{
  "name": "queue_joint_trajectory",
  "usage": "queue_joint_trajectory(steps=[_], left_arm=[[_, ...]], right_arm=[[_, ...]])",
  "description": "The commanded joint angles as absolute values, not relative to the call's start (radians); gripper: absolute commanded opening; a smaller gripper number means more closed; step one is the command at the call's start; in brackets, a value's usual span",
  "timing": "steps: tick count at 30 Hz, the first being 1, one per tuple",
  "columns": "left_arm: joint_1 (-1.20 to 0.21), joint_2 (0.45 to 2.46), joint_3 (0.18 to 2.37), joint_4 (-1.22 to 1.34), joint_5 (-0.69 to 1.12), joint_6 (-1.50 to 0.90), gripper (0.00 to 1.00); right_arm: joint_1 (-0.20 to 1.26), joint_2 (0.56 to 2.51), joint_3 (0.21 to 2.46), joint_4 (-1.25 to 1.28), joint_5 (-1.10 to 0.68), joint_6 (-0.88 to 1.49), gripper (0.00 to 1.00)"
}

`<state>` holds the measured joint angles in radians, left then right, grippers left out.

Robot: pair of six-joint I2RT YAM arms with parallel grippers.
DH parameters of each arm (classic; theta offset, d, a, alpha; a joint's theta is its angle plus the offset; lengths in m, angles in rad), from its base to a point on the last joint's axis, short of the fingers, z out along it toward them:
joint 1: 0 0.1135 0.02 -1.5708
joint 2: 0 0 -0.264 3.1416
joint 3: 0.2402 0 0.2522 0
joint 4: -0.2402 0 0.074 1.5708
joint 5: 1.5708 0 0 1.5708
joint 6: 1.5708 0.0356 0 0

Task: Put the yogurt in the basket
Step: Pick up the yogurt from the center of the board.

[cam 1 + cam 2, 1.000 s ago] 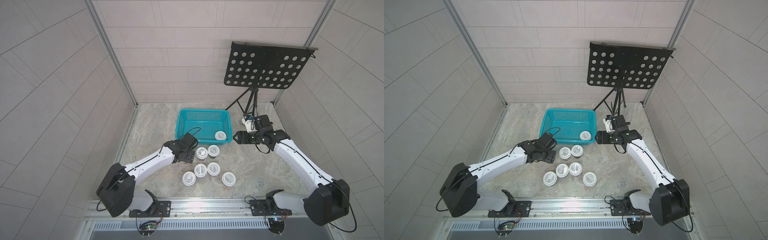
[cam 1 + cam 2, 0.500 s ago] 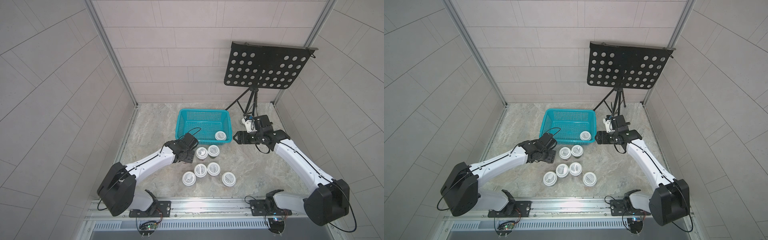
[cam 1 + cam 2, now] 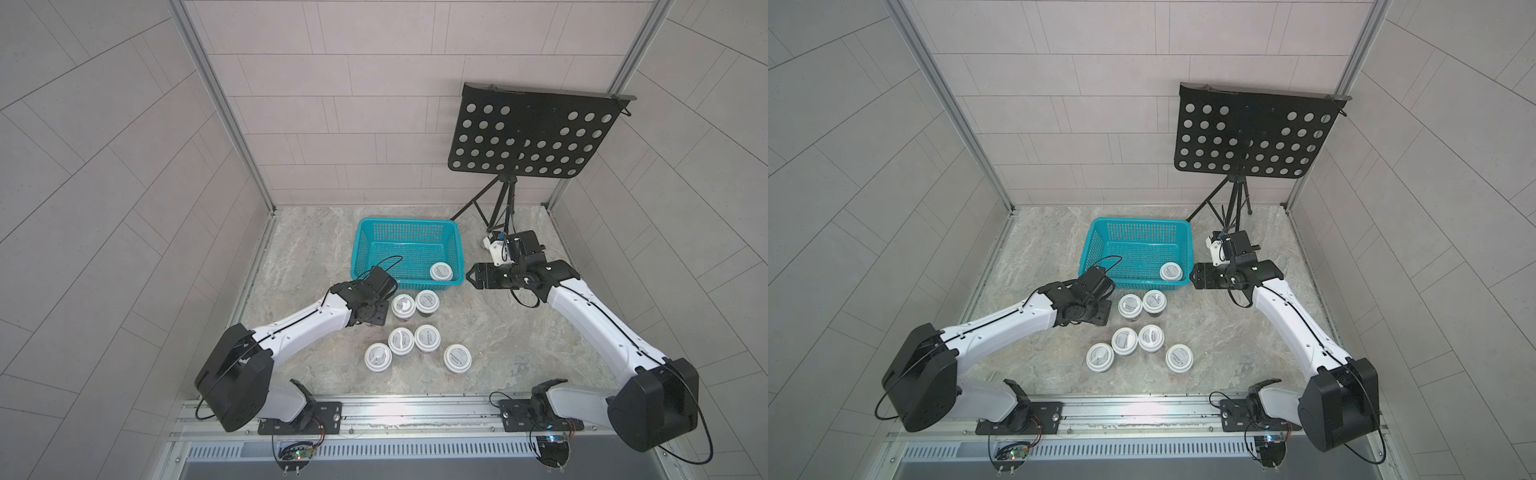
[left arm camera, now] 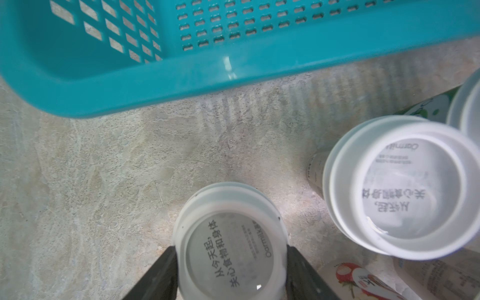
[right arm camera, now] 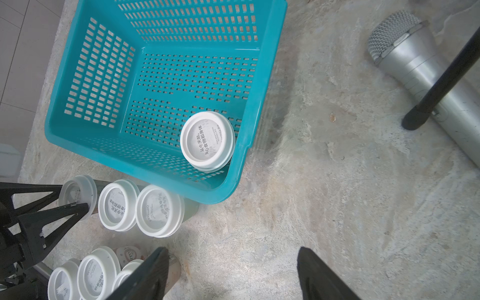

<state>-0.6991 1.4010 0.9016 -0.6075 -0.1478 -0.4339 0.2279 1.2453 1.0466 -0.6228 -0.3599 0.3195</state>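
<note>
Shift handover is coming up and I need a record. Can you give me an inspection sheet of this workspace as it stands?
Surface: stone-look tabletop, no spills seen.
Job's things: blue basket holds one yogurt cup, upright in a corner; six loose cups stand in front of it.
Clutter: microphone lies by the music stand legs.
End effectors: left end effector straddles a seventh cup, grip not confirmed; right end effector open, empty, beside the basket.
Cables: wrist cable loops above the basket's corner; no snag seen.
Surroundings: tiled walls, metal rail at the front.
</note>
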Motion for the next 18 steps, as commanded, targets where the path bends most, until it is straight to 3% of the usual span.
queue_joint_trajectory(steps=[1, 18], left_arm=[[-0.703, 1.382, 0.881, -0.655, -0.153, -0.434, 0.60], [-0.704, 1.328, 1.061, -0.826, -0.125, -0.385, 0.61]], right_arm=[[0.222, 1.228, 1.038, -0.618, -0.358, 0.329, 0.82], [0.222, 1.224, 1.039, -0.617, -0.365, 0.331, 0.82]])
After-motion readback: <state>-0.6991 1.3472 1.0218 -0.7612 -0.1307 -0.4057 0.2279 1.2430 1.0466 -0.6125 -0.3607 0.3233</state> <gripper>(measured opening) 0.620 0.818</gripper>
